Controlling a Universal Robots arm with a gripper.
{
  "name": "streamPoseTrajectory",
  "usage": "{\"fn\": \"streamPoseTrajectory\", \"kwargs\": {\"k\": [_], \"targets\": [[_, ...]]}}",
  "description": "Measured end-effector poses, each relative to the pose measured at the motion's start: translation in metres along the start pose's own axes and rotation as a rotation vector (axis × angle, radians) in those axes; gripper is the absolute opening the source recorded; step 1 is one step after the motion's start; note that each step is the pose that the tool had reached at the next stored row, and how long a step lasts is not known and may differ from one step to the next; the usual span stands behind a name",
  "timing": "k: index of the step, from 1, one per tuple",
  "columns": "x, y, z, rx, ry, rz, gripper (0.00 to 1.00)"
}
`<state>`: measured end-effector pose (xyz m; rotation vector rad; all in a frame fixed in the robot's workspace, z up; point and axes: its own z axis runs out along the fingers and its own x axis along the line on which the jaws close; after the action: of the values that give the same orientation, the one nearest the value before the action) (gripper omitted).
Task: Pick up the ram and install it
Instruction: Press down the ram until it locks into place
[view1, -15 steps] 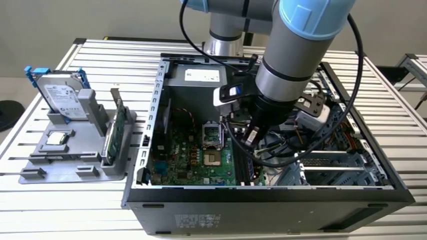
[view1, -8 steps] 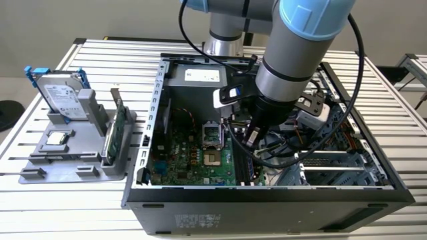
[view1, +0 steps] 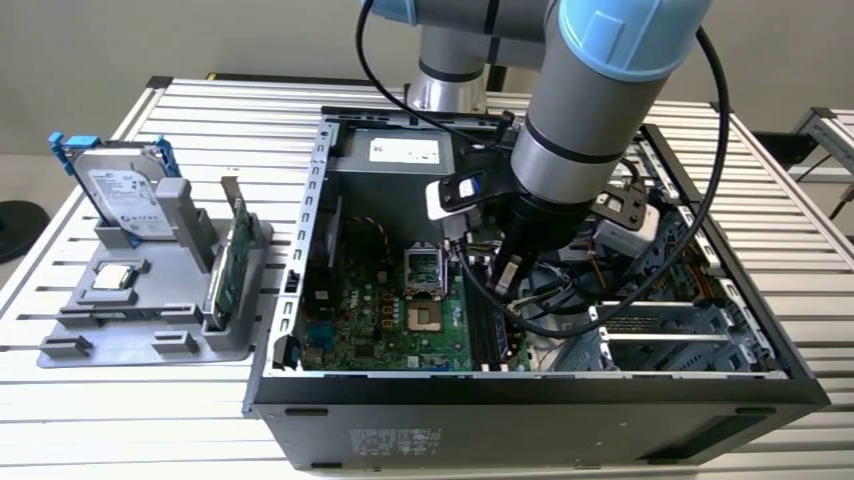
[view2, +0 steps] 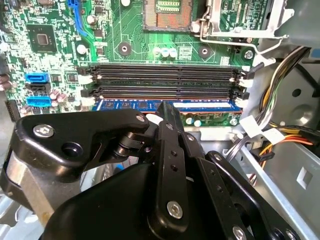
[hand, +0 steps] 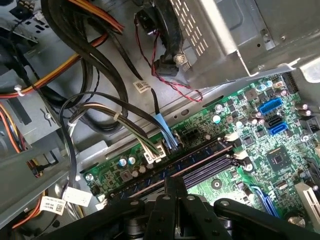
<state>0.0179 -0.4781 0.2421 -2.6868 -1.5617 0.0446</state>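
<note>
The ram (view2: 210, 105) is a thin blue stick with a white sticker. It lies along the nearest of the memory slots (view2: 165, 80) on the green motherboard (view2: 125, 30), inside the open computer case (view1: 534, 388). My gripper (view2: 167, 107) is down in the case directly over the ram's middle. Its black fingers are closed together, with their tips on the stick's upper edge. In the exterior view the gripper (view1: 502, 288) hangs under the grey-and-blue arm, beside the slots. The first wrist view has the gripper (hand: 175, 181) meeting the slot row (hand: 210, 167).
Bundles of black, yellow and orange cables (hand: 100, 65) crowd the case close to the slots. The processor socket (view1: 420, 265) is just beyond them. On the exterior view's left, a grey holder (view1: 147, 325) carries a silver hard drive (view1: 127, 195) and a green circuit card (view1: 230, 265).
</note>
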Motion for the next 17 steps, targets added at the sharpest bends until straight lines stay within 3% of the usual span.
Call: {"fn": "streamPoseTrajectory", "kwargs": {"k": [17], "targets": [[0.0000,0.0000,0.0005,0.0017,-0.0008,-0.110,0.00]]}}
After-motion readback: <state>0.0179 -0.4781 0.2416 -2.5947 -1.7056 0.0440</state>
